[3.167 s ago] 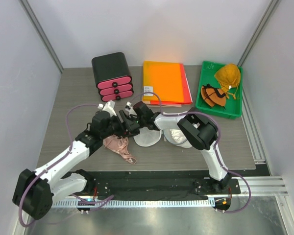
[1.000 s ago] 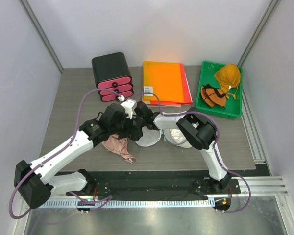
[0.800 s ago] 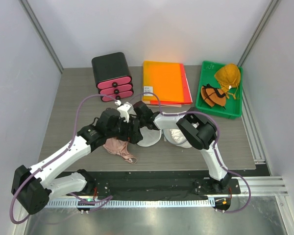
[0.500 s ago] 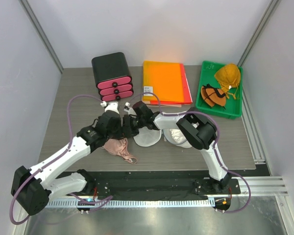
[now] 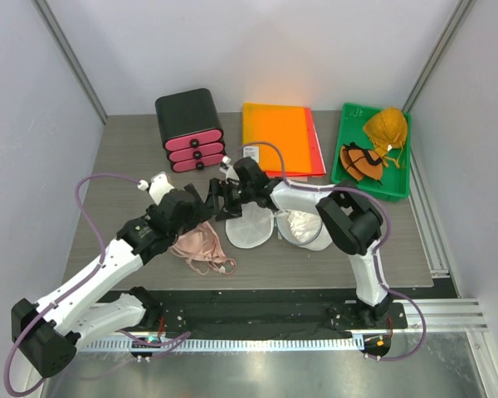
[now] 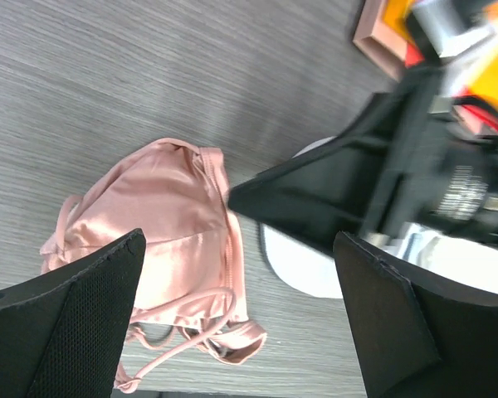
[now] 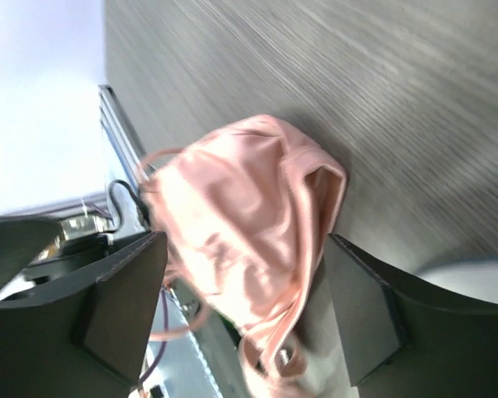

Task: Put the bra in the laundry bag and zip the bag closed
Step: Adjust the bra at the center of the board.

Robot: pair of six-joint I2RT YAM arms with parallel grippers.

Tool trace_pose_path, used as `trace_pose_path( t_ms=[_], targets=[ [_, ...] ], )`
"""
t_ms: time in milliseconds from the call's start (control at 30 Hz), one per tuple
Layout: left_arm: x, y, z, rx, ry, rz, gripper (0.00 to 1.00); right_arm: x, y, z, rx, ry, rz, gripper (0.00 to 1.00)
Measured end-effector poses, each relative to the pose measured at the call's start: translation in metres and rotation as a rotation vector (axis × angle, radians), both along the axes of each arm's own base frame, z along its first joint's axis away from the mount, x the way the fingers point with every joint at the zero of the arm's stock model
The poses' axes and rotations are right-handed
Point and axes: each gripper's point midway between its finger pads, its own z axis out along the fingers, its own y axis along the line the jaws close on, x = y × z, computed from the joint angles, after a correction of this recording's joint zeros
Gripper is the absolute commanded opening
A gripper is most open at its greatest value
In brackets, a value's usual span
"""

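Left end effector point(image 6: 239, 240), jaws apart and empty, hangs over the bra point(image 6: 162, 224) on the counter point(image 6: 108, 83); the right end effector point(image 7: 245, 240), likewise apart, crowds it. The open laundry bag point(image 5: 251, 230) lies beyond. Closing now, you risk clashing the two, or pinching only a strap.

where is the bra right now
In the top view the pink bra lies on the table, left of centre near the front edge, just left of the white laundry bag.
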Motion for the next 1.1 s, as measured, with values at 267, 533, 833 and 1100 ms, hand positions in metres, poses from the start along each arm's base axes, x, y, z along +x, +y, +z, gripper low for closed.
trace_pose_path(
  t_ms=[267, 533, 833, 1100],
  targets=[
    [-0.007, 0.015, 0.017, -0.027, -0.039, 0.056, 1.00, 0.020, -0.039, 0.073, -0.032, -0.194, -0.064, 0.84],
    [-0.006, 0.037, -0.009, -0.075, 0.081, 0.129, 0.83, -0.079, -0.048, 0.060, -0.155, -0.346, 0.139, 0.76],
    [-0.033, 0.055, -0.060, -0.134, 0.186, 0.187, 1.00, -0.132, -0.079, -0.008, -0.292, -0.288, 0.211, 0.77],
    [-0.046, 0.056, -0.073, -0.208, 0.116, 0.183, 1.00, -0.090, -0.056, 0.031, -0.144, -0.313, 0.140, 0.77]
  ],
)
